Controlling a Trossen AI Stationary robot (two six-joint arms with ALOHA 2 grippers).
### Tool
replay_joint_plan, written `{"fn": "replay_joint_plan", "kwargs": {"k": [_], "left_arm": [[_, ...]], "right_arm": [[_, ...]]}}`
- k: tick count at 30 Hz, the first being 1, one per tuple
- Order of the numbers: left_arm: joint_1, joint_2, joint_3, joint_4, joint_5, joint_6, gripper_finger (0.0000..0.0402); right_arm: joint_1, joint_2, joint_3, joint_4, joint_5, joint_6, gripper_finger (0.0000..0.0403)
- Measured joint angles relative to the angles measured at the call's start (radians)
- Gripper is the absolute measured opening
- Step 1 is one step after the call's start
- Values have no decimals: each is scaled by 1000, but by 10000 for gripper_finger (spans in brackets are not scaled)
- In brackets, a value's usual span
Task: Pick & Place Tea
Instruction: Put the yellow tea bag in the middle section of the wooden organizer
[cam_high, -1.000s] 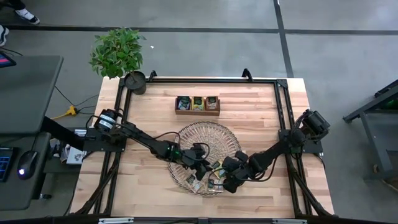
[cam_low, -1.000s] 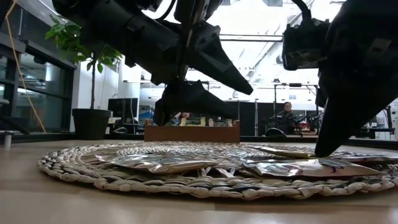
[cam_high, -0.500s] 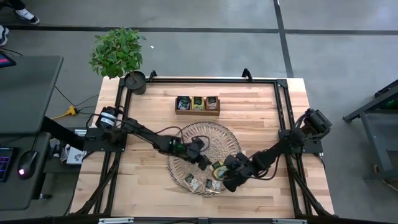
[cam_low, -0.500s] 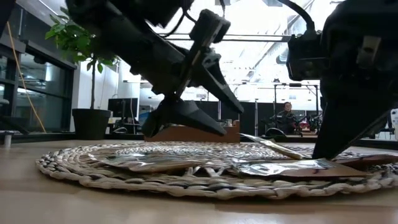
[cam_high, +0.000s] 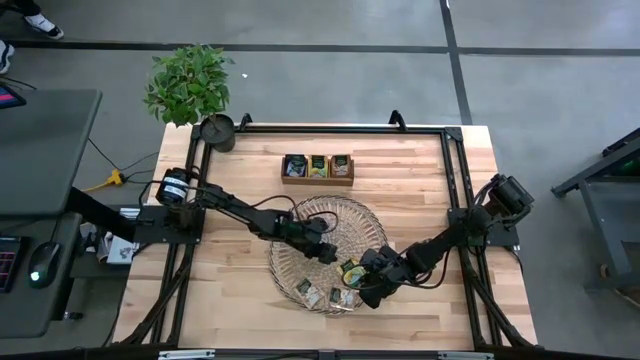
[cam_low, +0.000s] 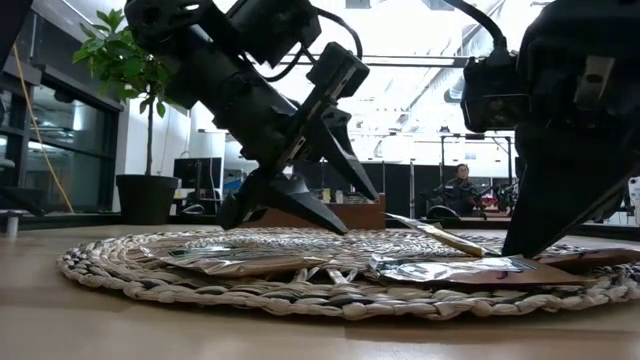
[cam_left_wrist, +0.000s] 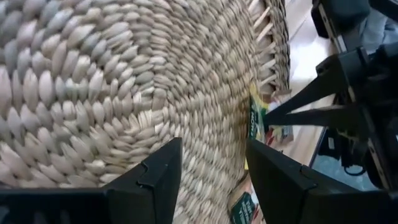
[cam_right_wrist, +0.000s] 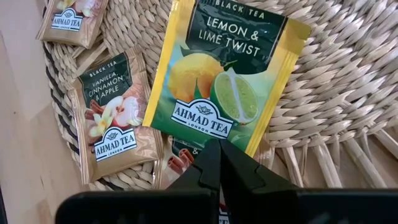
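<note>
Several tea sachets lie flat on the near right part of the round woven tray (cam_high: 300, 215). Among them are a yellow-green lemon and lime one (cam_right_wrist: 217, 74) and a tan vanilla one (cam_right_wrist: 115, 118). My right gripper (cam_right_wrist: 219, 148) is shut, its tips down at the lemon sachet's near edge. My left gripper (cam_high: 328, 252) is open over the tray's bare middle (cam_left_wrist: 93, 74), slanting down, with only weave between its fingers. In the low view its tips (cam_low: 290, 215) hang just over the tray. My right gripper sets its shut fingertips on the yellow border of the lemon sachet (cam_right_wrist: 249, 146), at the edge nearest the wrist. It slants down from the table's right. Whether the edge is nipped between the tips I cannot tell. In the low view one sachet (cam_low: 430, 232) stands tilted beside the tips.
A wooden box (cam_high: 318, 167) with three compartments of tea stands beyond the tray toward the far edge. A potted plant (cam_high: 190, 85) is at the far left corner. Bare wood lies to the left and right of the tray. A seated person (cam_low: 462, 185) shows in the room behind.
My left gripper has gone from the tray's near part toward its middle, rolling about its own line as it went, and stayed open. My right gripper has sunk a little onto the sachets, and one sachet beside it now stands tilted up.
</note>
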Motion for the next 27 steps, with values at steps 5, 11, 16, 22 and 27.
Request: {"fn": "replay_joint_plan", "kwargs": {"k": [5, 11, 16, 22, 27], "left_arm": [[0, 0, 0, 0, 28, 2, 177], [0, 34, 44, -1, 50, 21, 177], [0, 128, 156, -17, 107, 66, 177], [0, 184, 256, -105, 148, 89, 177], [1, 188, 272, -149, 179, 94, 177]], "right_arm": [[0, 1, -1, 0, 10, -10, 0], [0, 1, -1, 0, 18, -18, 0], [0, 2, -1, 3, 24, -20, 0], [0, 2, -1, 2, 12, -24, 0], [-1, 2, -1, 9, 14, -26, 0]]}}
